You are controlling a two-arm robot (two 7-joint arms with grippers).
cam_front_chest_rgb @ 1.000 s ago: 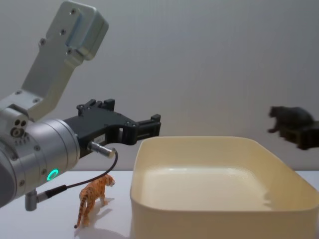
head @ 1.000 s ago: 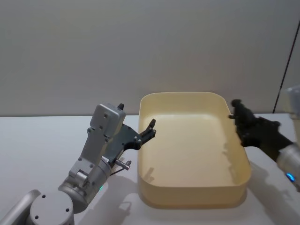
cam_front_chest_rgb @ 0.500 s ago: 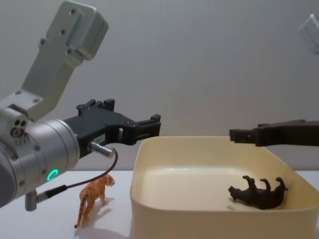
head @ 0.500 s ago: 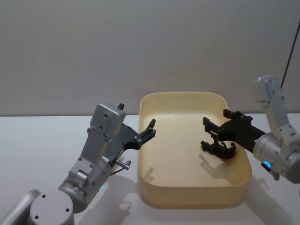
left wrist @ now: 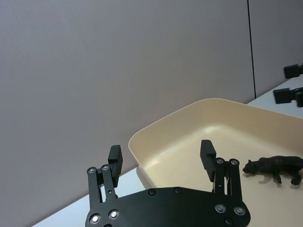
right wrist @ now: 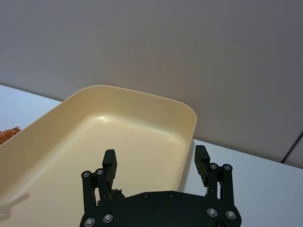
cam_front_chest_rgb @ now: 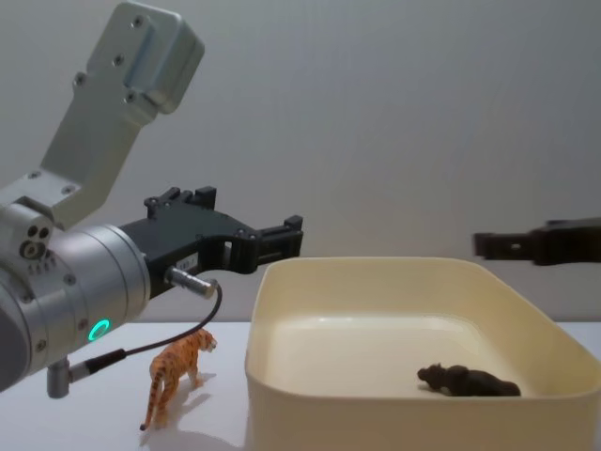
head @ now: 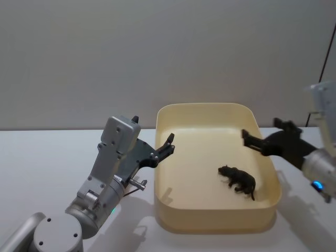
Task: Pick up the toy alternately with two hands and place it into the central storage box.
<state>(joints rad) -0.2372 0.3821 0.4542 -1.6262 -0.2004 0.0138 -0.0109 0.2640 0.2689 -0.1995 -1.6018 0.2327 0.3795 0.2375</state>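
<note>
A dark brown toy animal (head: 239, 181) (cam_front_chest_rgb: 470, 381) (left wrist: 277, 166) lies on the floor of the cream-yellow storage box (head: 210, 223) (cam_front_chest_rgb: 376, 423), toward its right side. My right gripper (head: 245, 137) (cam_front_chest_rgb: 484, 246) (right wrist: 155, 161) hovers open and empty above the box's right rim. My left gripper (head: 169, 143) (cam_front_chest_rgb: 293, 235) (left wrist: 161, 153) is also open and empty, held in the air just outside the box's left wall. An orange tiger toy (cam_front_chest_rgb: 177, 371) (right wrist: 7, 135) stands on the table to the left of the box, under the left arm.
The box (left wrist: 165, 142) (right wrist: 142, 94) sits in the middle of a white table (head: 42, 157), with a plain grey wall behind. A thin cable (cam_front_chest_rgb: 160, 348) hangs from the left wrist just above the tiger.
My right gripper carried the dark toy over the box and let it go. The toy landed upside down, then settled on the floor. The gripper has drawn back to the right. The left arm stayed still.
</note>
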